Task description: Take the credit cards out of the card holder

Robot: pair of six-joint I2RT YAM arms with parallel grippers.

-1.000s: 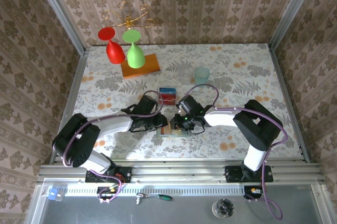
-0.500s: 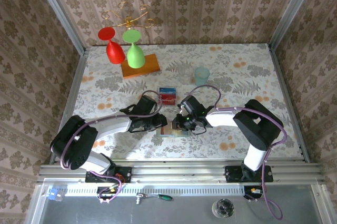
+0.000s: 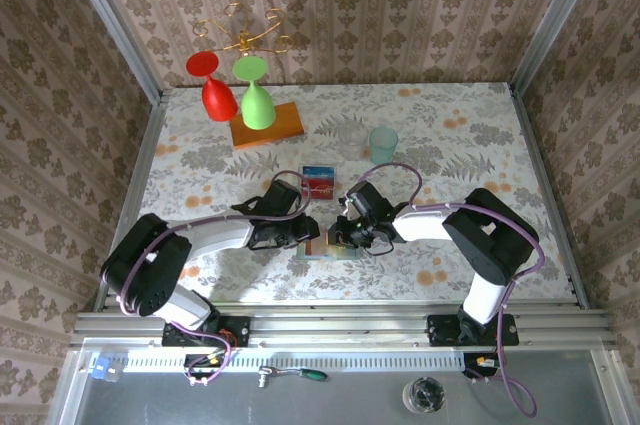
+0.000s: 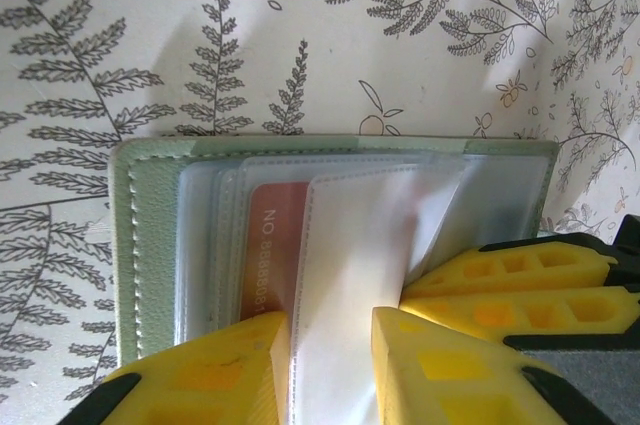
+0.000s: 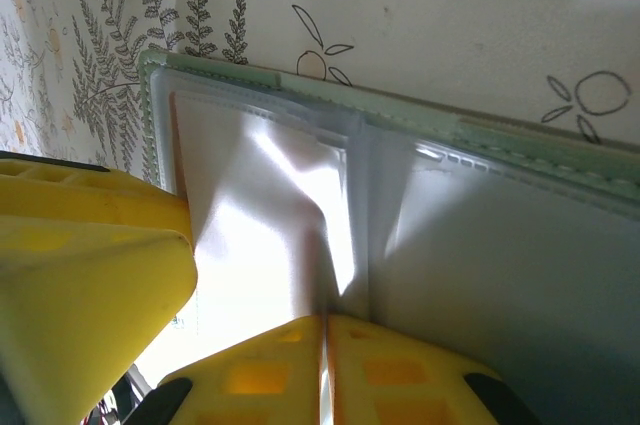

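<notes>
The fingers (image 4: 210,375) of the left gripper (image 4: 330,317) are spread, and a clear sleeve page (image 4: 345,265) of the card holder (image 4: 140,245) is seen in the gap between them. Whether either pad touches it cannot be told. Just beyond the left-hand fingertip a red credit card (image 4: 268,245) is lodged in a sleeve, with part of its printed number readable. Close beside the right-hand finger, a yellow finger (image 4: 520,280) of the right gripper (image 5: 323,325) is seen.

The right gripper's fingers (image 5: 400,380) are pressed together, with only a hairline seam left between the pads. A thin leaf (image 5: 318,245) of the holder's insert runs up out of that seam. Whether it is a sleeve or a card seen edge-on cannot be told. Beyond these fingertips the holder's sage-green border is laid open on the fern-patterned table (image 5: 450,5). To their left, a finger of the left gripper is set over the left-hand page.

In the top view the two grippers are met tip to tip over the open holder. Loose credit cards (image 3: 318,182) are laid on the table beyond both sets of fingertips, apart from the holder. Farther beyond the fingers are a teal cup (image 3: 383,141) and an orange board (image 3: 266,125).
</notes>
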